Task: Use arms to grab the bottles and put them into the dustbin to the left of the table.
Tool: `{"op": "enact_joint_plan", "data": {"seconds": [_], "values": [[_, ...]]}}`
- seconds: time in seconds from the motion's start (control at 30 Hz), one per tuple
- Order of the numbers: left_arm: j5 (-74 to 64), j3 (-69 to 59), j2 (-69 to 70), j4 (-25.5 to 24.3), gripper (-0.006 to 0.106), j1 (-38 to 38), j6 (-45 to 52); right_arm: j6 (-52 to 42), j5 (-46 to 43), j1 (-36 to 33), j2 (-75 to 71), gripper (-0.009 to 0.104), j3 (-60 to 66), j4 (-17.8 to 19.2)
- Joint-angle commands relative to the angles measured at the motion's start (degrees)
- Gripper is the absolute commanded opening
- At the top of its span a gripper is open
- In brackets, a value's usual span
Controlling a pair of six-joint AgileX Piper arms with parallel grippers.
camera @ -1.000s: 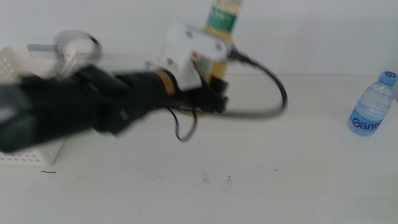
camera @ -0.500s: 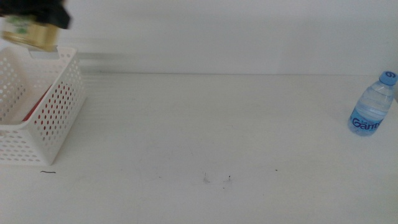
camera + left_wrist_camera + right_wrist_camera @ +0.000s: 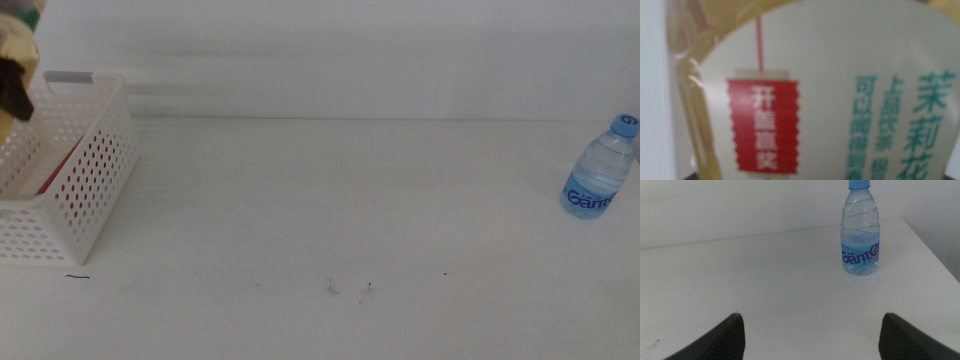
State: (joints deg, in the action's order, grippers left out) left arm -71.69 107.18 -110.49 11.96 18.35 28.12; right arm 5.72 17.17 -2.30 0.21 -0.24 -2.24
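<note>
At far left the left gripper [image 3: 12,85] hangs over the dustbin [image 3: 90,180], its jaws apparently clamped on the tea bottle [image 3: 830,90], a stiff, smooth thing. The red can [image 3: 55,175] lies inside the dustbin. Far right on the counter [image 3: 330,210], the water bottle [image 3: 860,230] stands upright, light and slippery, best gripped mid-body; the right gripper [image 3: 810,332] waits with jaws wide apart and empty.
</note>
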Motion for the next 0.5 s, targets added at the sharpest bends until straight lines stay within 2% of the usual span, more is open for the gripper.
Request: {"op": "enact_joint_plan", "data": {"seconds": [0.0,0.3,0.47], "values": [[1.73,1.18,-1.46,-0.23,-0.002,0.48,0.99,-0.22,-0.49,0.28,-0.21,0.069,0.24,0.14],[1.73,1.18,-9.51,-4.58,-0.001,0.61,3.12,-0.22,-0.49,0.28,-0.21,0.069,0.24,0.14],[1.73,1.18,-11.34,-4.67,0.01,0.61,2.91,-0.22,-0.49,0.28,-0.21,0.069,0.24,0.14]]}}
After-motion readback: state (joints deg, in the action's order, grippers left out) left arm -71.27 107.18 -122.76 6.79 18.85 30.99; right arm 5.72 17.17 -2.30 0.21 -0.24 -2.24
